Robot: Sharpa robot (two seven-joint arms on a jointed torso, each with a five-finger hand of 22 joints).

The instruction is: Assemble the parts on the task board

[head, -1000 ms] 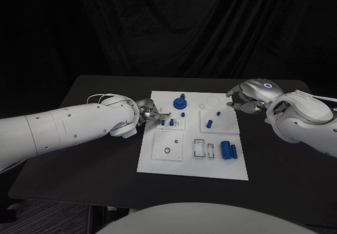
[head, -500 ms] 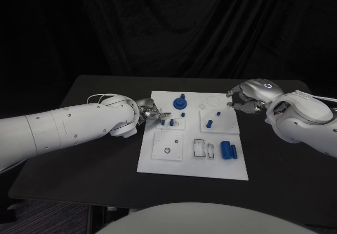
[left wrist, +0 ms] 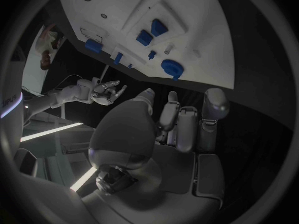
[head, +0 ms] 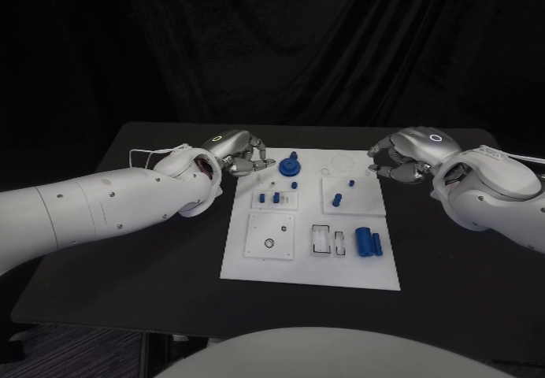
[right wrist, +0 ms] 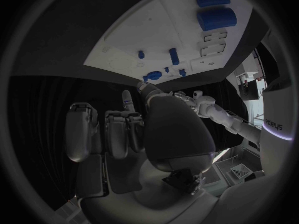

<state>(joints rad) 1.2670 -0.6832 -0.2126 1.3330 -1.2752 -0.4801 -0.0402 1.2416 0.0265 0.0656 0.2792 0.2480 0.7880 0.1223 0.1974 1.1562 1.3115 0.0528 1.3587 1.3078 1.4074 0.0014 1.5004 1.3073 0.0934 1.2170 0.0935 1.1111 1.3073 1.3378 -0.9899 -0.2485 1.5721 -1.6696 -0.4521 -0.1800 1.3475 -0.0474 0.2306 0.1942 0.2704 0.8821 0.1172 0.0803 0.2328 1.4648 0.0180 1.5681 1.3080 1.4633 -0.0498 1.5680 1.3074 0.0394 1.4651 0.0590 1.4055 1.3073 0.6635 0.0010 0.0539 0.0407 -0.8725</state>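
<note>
Task board [head: 309,260] at table centre, blue parts [head: 367,242] lying on it. Left hand [head: 236,152] (fingers apart, empty) hovers at its far-left corner; right hand [head: 400,161], likewise empty, waits beside the far-right edge. Next: grasp a part.

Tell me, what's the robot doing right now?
Left hand empty, hovering at task board's far left corner. Right hand empty beside its far right edge. Blue parts untouched. Nothing blocking.
</note>
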